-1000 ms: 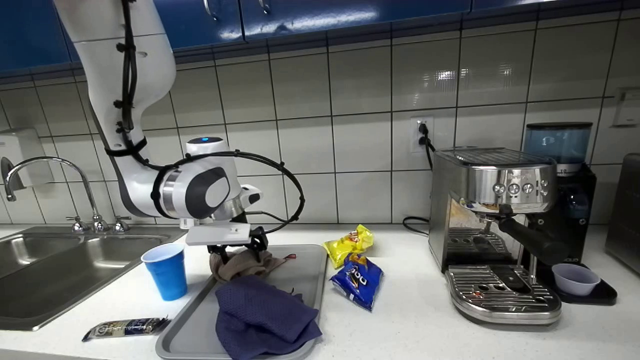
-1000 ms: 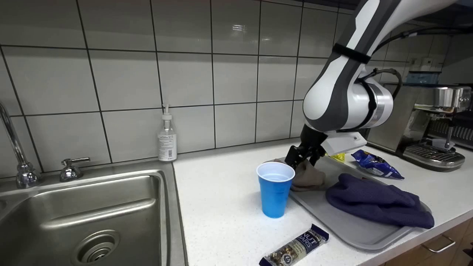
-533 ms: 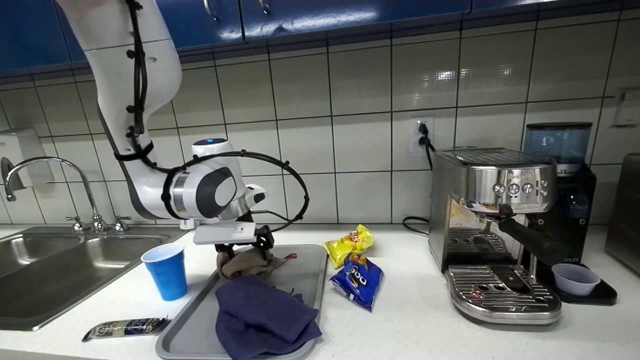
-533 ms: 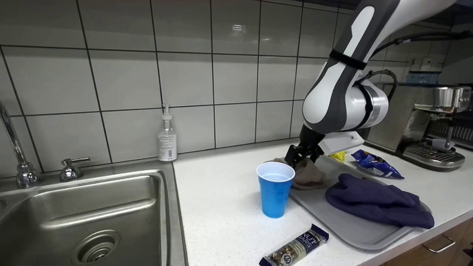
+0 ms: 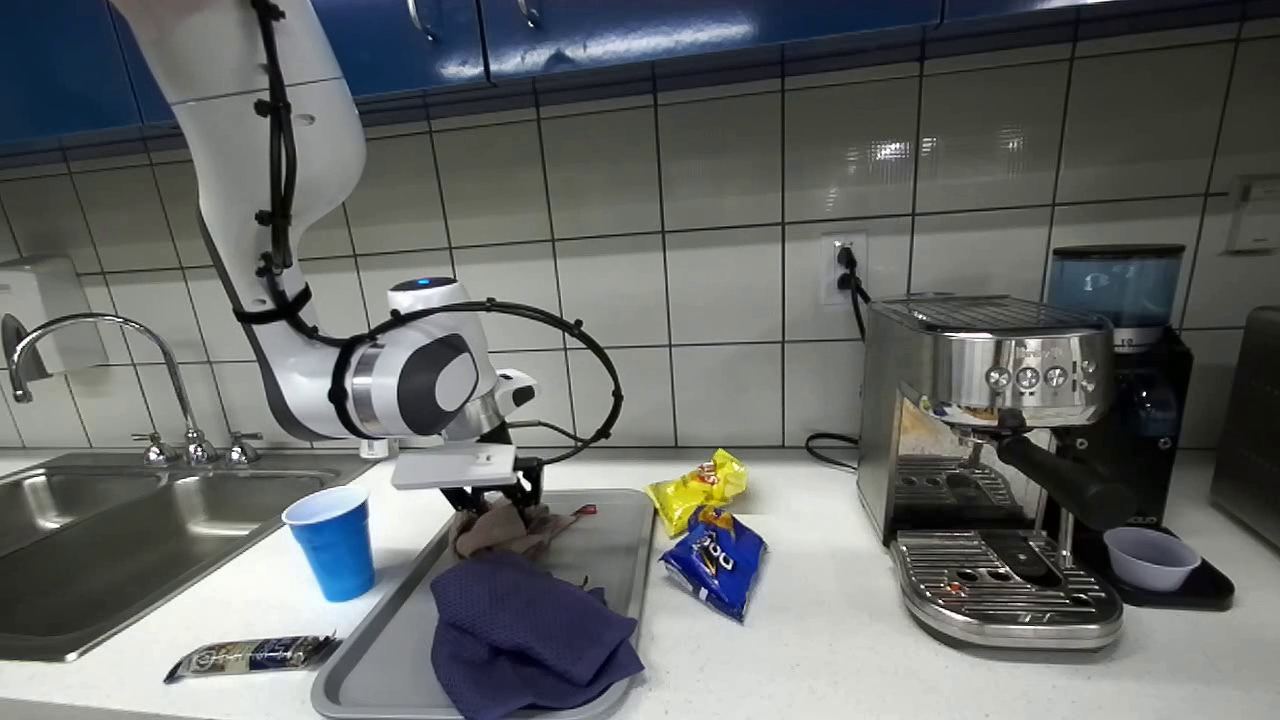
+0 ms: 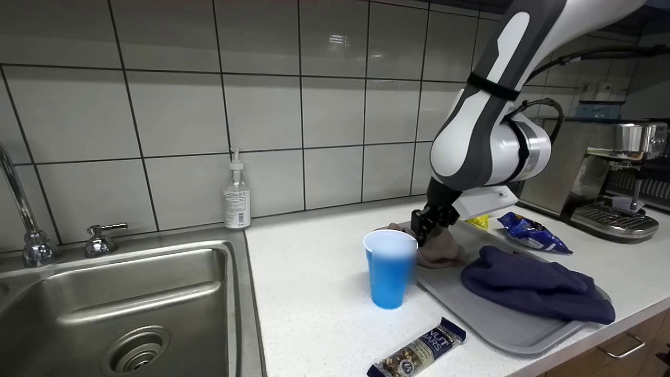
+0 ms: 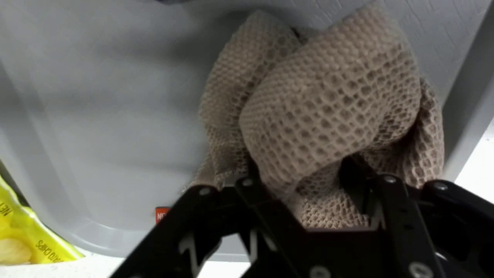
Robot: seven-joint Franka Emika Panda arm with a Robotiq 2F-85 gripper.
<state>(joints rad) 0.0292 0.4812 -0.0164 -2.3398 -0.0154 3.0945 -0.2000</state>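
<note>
A beige textured cloth lies bunched on the grey tray (image 5: 622, 530), shown in both exterior views (image 5: 508, 533) (image 6: 442, 252) and filling the middle of the wrist view (image 7: 328, 104). My gripper (image 5: 495, 503) points down onto it. In the wrist view the gripper's fingers (image 7: 301, 173) are partly closed, one on each side of a raised fold. A gap filled with cloth shows between them; the tips are sunk in cloth and hidden, so a firm hold cannot be told. A purple cloth (image 5: 530, 630) lies crumpled at the tray's near end.
A blue cup (image 5: 335, 545) stands left of the tray, close to the gripper. A nut bar (image 6: 419, 348) lies near the counter edge. A yellow bag (image 5: 697, 490) and a blue bag (image 5: 715, 560) lie right of the tray. A sink (image 5: 190, 520) and an espresso machine (image 5: 985, 460) flank the area.
My gripper has moved slightly right in exterior view 1, and its fingers have drawn closer together. The beige cloth's left edge has shifted right and the cloth is more bunched.
</note>
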